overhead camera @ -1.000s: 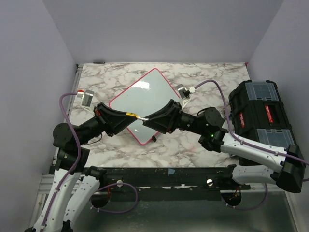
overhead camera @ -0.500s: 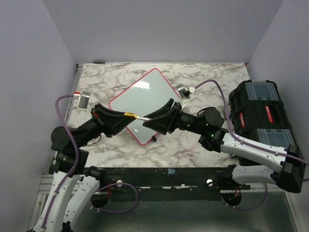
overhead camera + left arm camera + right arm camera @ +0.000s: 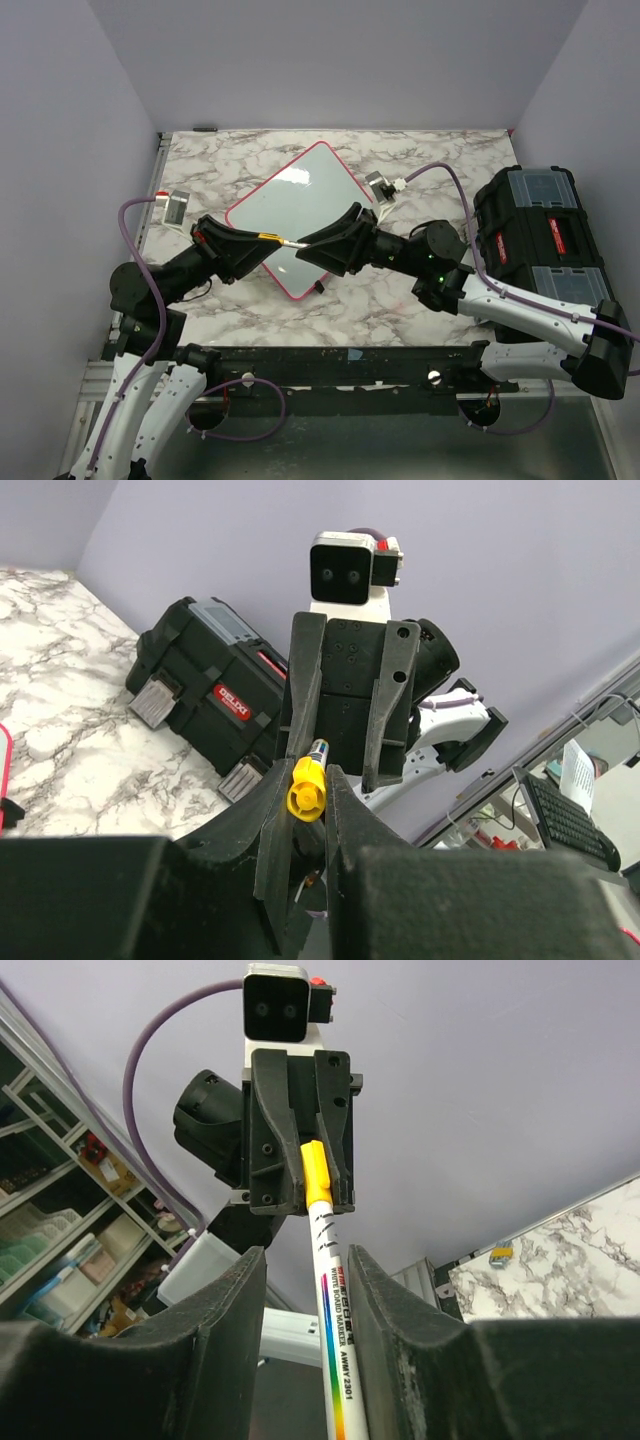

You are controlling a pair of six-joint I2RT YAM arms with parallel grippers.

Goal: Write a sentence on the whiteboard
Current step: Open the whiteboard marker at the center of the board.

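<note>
The whiteboard [image 3: 300, 205], white with a pink rim, lies tilted like a diamond on the marble table; I can make out no sentence on its face. Above its near corner a whiteboard marker [image 3: 285, 241] spans between the two grippers. My left gripper [image 3: 262, 238] is shut on the marker's yellow cap [image 3: 306, 787]. My right gripper [image 3: 312, 240] faces it, jaws apart around the white marker barrel [image 3: 333, 1330], with a gap on the left side. The left gripper shows in the right wrist view [image 3: 300, 1200] and the right gripper in the left wrist view [image 3: 345, 740].
A black toolbox [image 3: 540, 240] with red latches stands on the table's right side and shows in the left wrist view [image 3: 210, 680]. Purple cables loop off both wrists. The table's marble top [image 3: 400, 160] extends behind the board.
The left arm's elbow and wrist camera have shifted a little to the left. The right gripper has stayed almost still. The marker stays between them.
</note>
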